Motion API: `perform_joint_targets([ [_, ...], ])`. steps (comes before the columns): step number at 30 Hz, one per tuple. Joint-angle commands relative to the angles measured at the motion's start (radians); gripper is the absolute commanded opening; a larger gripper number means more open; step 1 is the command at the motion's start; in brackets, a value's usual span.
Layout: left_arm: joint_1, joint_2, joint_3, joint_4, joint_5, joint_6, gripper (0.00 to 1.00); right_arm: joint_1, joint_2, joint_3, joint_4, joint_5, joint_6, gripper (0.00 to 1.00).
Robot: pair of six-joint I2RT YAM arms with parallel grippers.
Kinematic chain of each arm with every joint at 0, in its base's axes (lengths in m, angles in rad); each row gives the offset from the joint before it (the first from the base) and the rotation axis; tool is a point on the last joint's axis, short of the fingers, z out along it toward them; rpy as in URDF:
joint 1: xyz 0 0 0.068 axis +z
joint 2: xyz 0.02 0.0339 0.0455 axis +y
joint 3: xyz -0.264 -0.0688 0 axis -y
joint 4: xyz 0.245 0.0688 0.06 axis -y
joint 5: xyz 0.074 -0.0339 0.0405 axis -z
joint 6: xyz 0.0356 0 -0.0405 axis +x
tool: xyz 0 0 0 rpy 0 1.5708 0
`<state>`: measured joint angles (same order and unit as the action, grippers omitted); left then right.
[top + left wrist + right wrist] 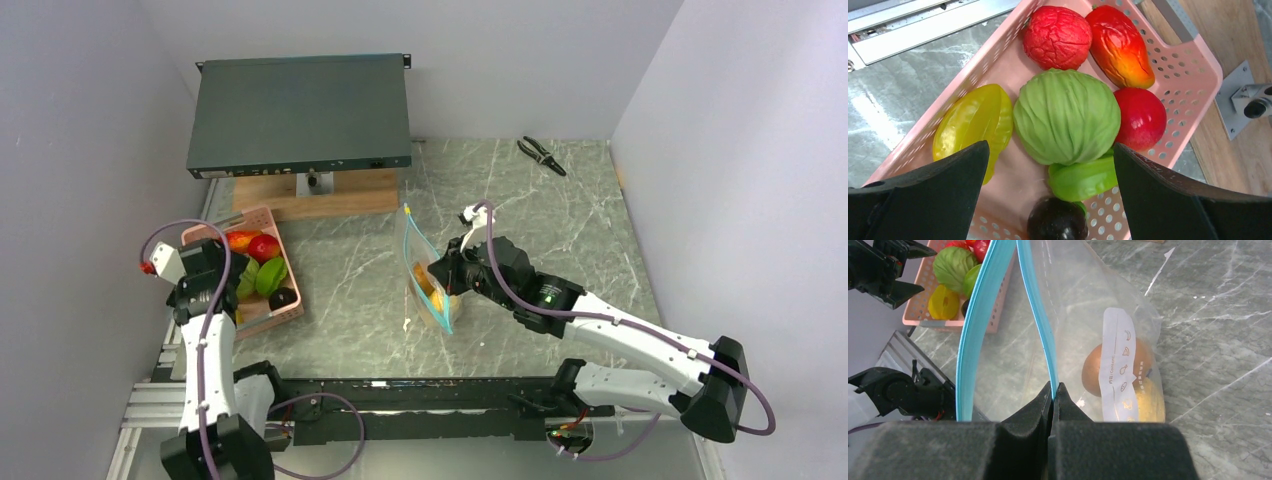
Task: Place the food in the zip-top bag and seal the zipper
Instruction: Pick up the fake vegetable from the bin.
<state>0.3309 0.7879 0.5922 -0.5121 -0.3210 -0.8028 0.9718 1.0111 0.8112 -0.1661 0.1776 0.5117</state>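
Clamping the zipper (pixel 1040 335), right hand (pixel 1053 388) holds the bag (pixel 1083 295) of food (pixel 1093 372); left hand (pixel 1050 150) gapes over basket (pixel 1193 65).

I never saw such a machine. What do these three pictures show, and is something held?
These are two robot arms at the edge of a table. One picture looks down from above; the others come from cameras on each wrist. The left gripper is open above a pink basket of food. The right gripper is shut on the zipper of the clear zip-top bag, which holds an orange piece and a yellow piece. Pliers and a dark box sit farther back.
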Motion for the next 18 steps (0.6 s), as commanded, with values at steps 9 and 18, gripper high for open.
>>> perform_joint_targets([
  [9, 0.183, 0.204, -0.049, 0.271, 0.356, -0.017, 1.0, -0.004, -0.026, -0.006, 0.023, 0.004, -0.01, 0.0],
  [18, 0.205, 0.284, -0.044, 0.282, 0.403, -0.025, 1.0, -0.005, -0.006, 0.0, 0.033, -0.015, -0.007, 0.0],
])
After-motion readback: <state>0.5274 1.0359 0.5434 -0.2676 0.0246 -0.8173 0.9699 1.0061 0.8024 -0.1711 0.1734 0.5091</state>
